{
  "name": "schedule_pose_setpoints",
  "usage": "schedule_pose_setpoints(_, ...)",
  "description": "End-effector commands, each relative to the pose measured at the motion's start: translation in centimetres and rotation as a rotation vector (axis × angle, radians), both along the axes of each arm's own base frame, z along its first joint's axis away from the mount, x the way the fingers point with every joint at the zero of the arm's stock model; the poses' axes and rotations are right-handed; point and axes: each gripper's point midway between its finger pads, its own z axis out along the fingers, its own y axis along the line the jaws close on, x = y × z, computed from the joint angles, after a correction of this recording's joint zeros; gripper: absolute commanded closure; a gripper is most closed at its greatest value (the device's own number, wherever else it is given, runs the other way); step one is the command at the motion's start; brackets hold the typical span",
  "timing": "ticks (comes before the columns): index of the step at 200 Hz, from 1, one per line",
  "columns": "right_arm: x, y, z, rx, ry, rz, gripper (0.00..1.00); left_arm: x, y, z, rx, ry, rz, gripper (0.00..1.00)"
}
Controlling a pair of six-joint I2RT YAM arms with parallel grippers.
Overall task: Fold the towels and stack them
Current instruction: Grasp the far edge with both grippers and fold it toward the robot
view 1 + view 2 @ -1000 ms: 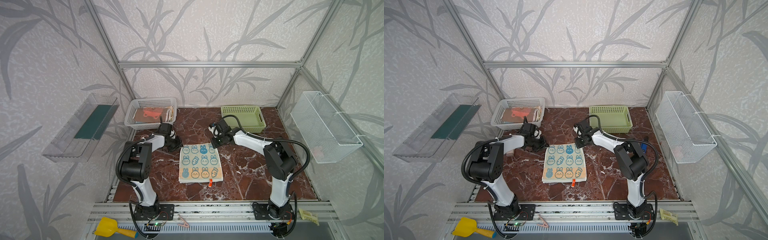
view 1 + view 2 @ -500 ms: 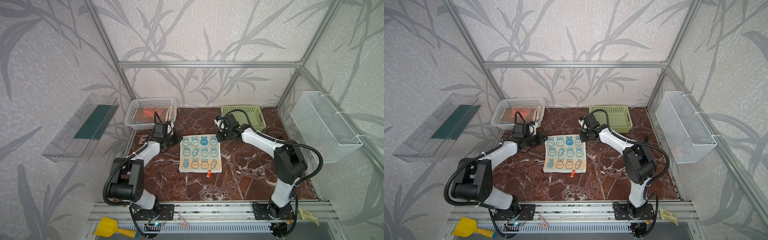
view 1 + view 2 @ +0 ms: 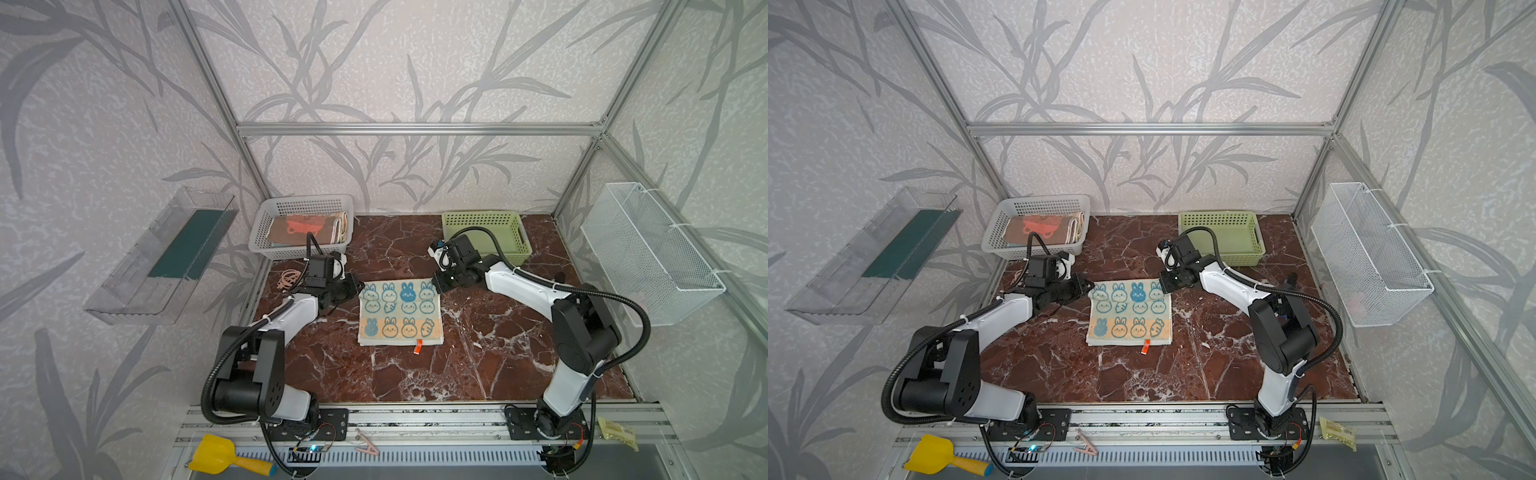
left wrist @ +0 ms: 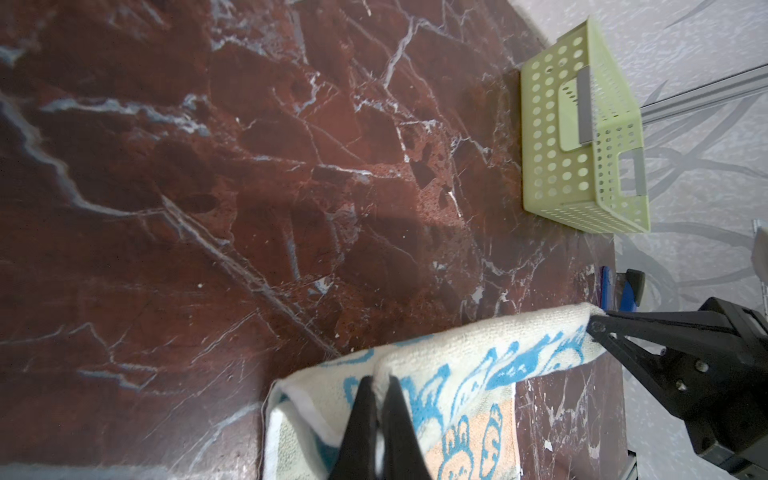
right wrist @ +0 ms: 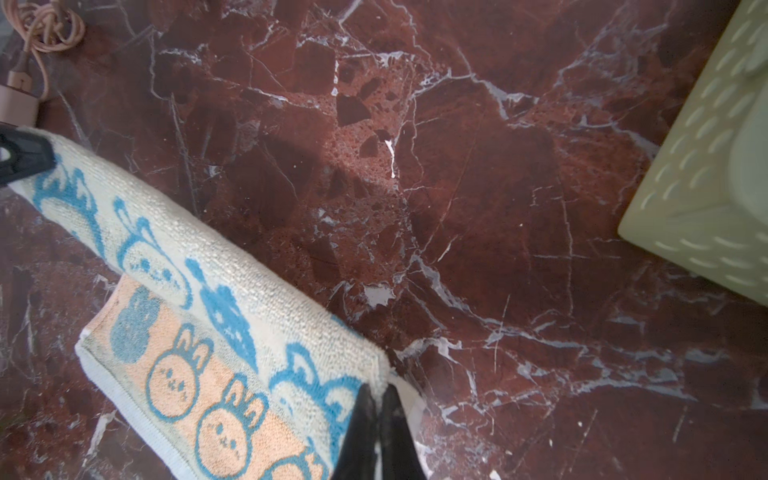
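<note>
The white terry towel with blue bunnies [image 3: 401,311] lies in the middle of the dark red marble tabletop [image 3: 415,382]. Its bunny rows run left to right, with the ears pointing to the far side. An orange band crosses it near its near edge, where a small orange tag [image 3: 418,347] sticks out. From above the outline looks almost square, so I cannot tell which axis is the long one.

The far edge is raised off the marble and stretched left to right between the two arms. The left gripper [image 4: 376,382] has its fingers pressed together on the far left corner. The right gripper [image 5: 376,390] pinches the far right corner the same way.

Far left stands a white perforated plastic basket [image 3: 307,203] holding a folded brown towel with a red figure [image 3: 297,228]. Far right sits a green perforated plastic basket [image 3: 482,215].
</note>
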Motion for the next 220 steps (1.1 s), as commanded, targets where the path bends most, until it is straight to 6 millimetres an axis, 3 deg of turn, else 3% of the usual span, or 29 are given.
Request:
schedule_pose_setpoints(1, -0.9, -0.3, 2.9, 0.049, -0.041, 0.000, 1.00, -0.1, 0.1, 1.3, 0.006, -0.053, -0.017, 1.00)
schedule_pose_setpoints(13, -1.5, -0.2, 2.6, 0.062, -0.028, 0.002, 1.00, -0.4, 0.2, 0.9, 0.001, -0.038, -0.010, 1.00)
schedule_pose_setpoints(55, -4.6, 0.0, -2.1, 0.052, 0.087, 0.017, 1.00, -2.6, 0.3, -2.8, -0.033, 0.034, 0.022, 1.00)
schedule_pose_setpoints(74, -5.2, 0.2, -3.2, 0.066, 0.120, 0.018, 1.00, -3.5, 0.3, -4.1, -0.041, 0.061, 0.032, 1.00)
schedule_pose_setpoints(113, -4.9, 0.4, -2.0, 0.070, 0.101, 0.022, 1.00, -3.8, 0.3, -4.0, -0.040, 0.064, 0.031, 1.00)
schedule_pose_setpoints(179, -5.7, -0.4, 0.2, 0.066, 0.073, 0.019, 1.00, -4.0, 0.3, 0.1, -0.037, -0.013, 0.021, 1.00)
schedule_pose_setpoints(220, -6.9, -1.1, -0.9, 0.058, 0.098, 0.019, 1.00, -6.1, -0.1, -2.2, -0.046, 0.057, 0.003, 1.00)
